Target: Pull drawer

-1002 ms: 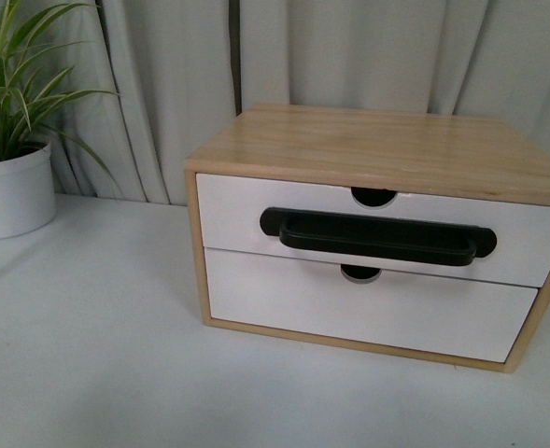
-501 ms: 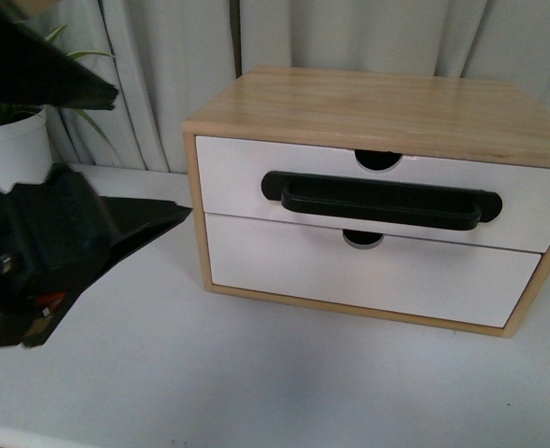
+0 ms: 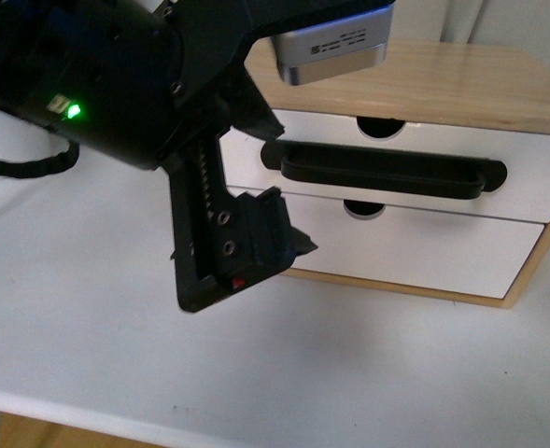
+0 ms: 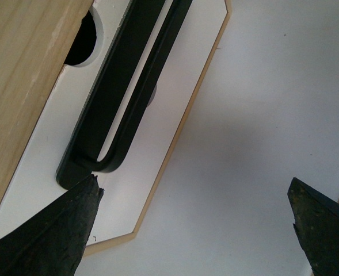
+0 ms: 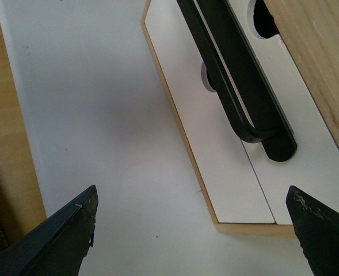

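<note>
The drawer (image 3: 527,177) is the upper white front of a light wood cabinet, with a long black bar handle (image 3: 387,173) and a semicircular notch (image 3: 380,126) in its top edge. It sits flush, so none of its inside shows. My left gripper (image 3: 298,187) hangs open before the handle's left end, not touching it. In the left wrist view one fingertip (image 4: 91,192) lies just short of the handle (image 4: 123,86). My right gripper (image 5: 192,195) is open over the table, off the cabinet's right corner, with the handle (image 5: 238,75) ahead of it.
Below the drawer is a plain white front (image 3: 424,257) with no handle. The cabinet stands on a white table (image 3: 97,345), whose near edge (image 3: 69,403) runs along the bottom. The left arm's black body (image 3: 116,75) hides the cabinet's left part.
The left arm has swung in from the left and now hangs before the cabinet's left side. The cabinet has risen in the view, and the potted plant is mostly hidden behind the arm.
</note>
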### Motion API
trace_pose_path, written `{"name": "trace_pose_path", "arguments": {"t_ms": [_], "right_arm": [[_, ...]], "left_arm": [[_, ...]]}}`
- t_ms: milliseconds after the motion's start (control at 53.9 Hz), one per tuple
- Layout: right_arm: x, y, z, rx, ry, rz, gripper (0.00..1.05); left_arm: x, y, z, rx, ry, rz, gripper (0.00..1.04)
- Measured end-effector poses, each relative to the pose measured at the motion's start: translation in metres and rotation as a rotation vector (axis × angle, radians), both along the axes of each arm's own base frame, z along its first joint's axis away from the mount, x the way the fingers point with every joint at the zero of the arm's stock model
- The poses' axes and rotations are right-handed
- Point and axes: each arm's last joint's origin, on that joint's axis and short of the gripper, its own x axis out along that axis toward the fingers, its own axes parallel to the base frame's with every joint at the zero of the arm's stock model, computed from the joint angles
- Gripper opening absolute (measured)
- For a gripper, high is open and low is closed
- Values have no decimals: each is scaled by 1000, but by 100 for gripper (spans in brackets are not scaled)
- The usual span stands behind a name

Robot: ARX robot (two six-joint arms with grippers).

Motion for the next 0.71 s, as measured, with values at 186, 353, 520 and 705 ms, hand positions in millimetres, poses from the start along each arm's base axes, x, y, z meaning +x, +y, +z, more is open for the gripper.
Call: {"name": "trace_pose_path", "arguments": {"t_ms": [186, 353, 520, 705], "right_arm": [[10, 6, -7, -10, -9, 25, 96], [23, 12, -12, -11, -65, 33, 96], [32, 19, -20, -10, -65, 48, 96], [37, 28, -25, -15, -69, 66, 96]], "left_arm": [[14, -12, 0, 47, -13, -37, 99], [25, -19, -5, 96, -23, -64, 99], [34, -26, -8, 126, -25, -88, 99], [39, -29, -12, 156, -24, -99, 99]]}}
